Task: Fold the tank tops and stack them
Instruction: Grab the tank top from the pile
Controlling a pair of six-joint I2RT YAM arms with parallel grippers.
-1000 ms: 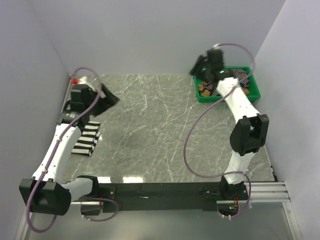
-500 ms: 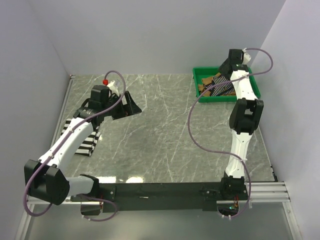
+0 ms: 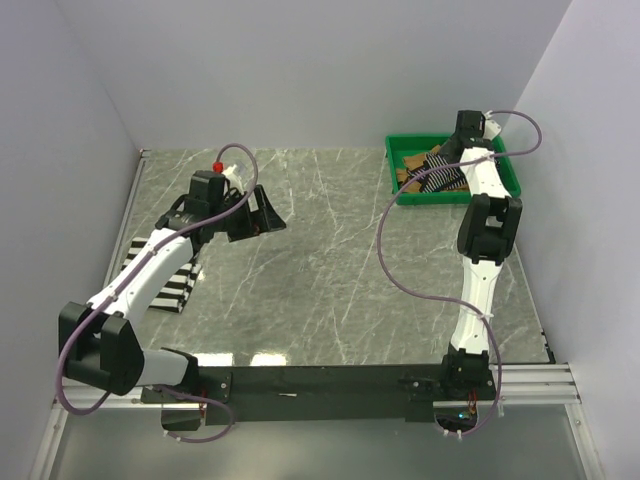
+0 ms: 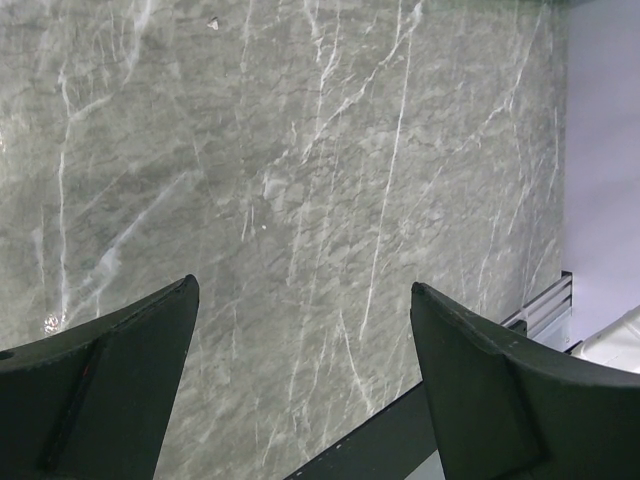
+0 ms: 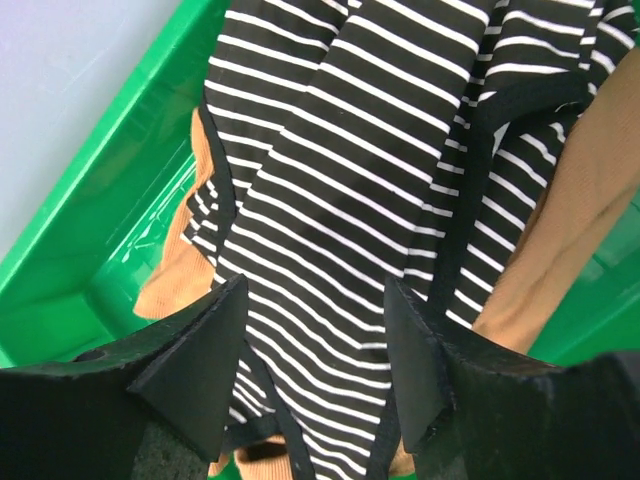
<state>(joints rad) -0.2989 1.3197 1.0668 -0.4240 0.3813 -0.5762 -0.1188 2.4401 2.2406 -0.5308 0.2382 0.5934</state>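
Note:
A folded tank top with wide black-and-white stripes [image 3: 172, 283] lies at the table's left edge, partly under my left arm. My left gripper [image 3: 264, 216] is open and empty over bare marble, right of that top; in the left wrist view [image 4: 302, 285] only the table shows between its fingers. The thin-striped tank top [image 3: 440, 173] and the tan-brown tank top [image 3: 408, 172] lie crumpled in the green tray [image 3: 455, 195]. My right gripper [image 3: 452, 148] hangs over the tray. In the right wrist view it [image 5: 315, 290] is open just above the thin-striped top [image 5: 330, 190], with the tan top [image 5: 585, 190] beside it.
The green tray's wall [image 5: 110, 170] stands at the back right corner, close to the side wall. A metal rail [image 3: 135, 185] runs along the table's left edge. The black base bar [image 3: 320, 380] lies along the near edge.
My left gripper has swung from over the wide-striped top to the right, toward the table's middle. My right arm has shifted from the tray's left side to its back and points down into it.

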